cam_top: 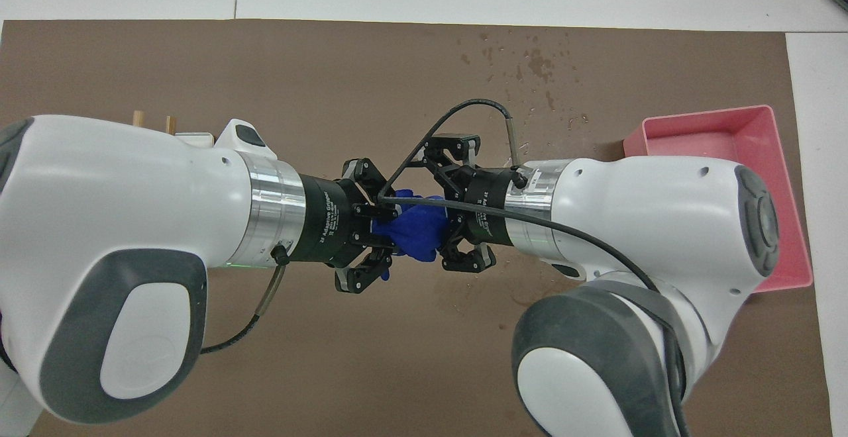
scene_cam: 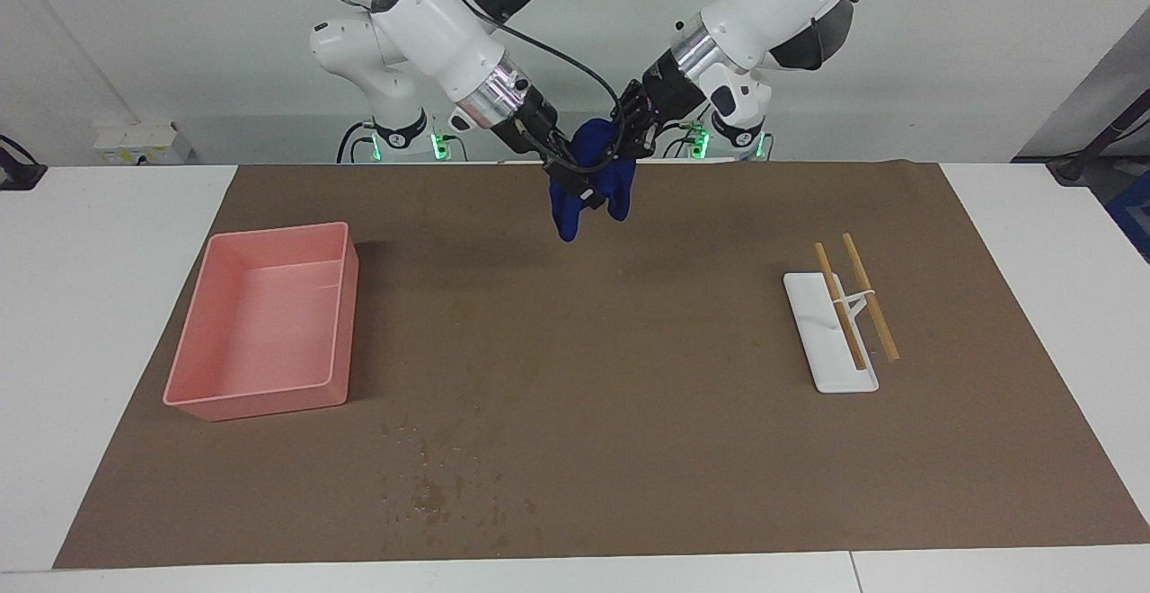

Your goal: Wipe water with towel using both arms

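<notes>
The royal-blue towel (scene_cam: 611, 181) hangs bunched in the air between both grippers, over the middle of the brown mat (scene_cam: 629, 350). My left gripper (scene_cam: 622, 139) is shut on its upper part. My right gripper (scene_cam: 575, 181) meets it from the other side, with its fingers spread around the cloth. In the overhead view the towel (cam_top: 414, 232) sits between the left gripper (cam_top: 389, 228) and the right gripper (cam_top: 454, 208). Water drops (scene_cam: 431, 494) lie on the mat far from the robots and also show in the overhead view (cam_top: 536, 66).
A pink tray (scene_cam: 337, 305) stands toward the right arm's end of the mat, and shows in the overhead view (cam_top: 729, 116). A white rest (scene_cam: 809, 323) with two wooden sticks (scene_cam: 870, 301) lies toward the left arm's end. A black cable (cam_top: 464, 102) loops from the right wrist.
</notes>
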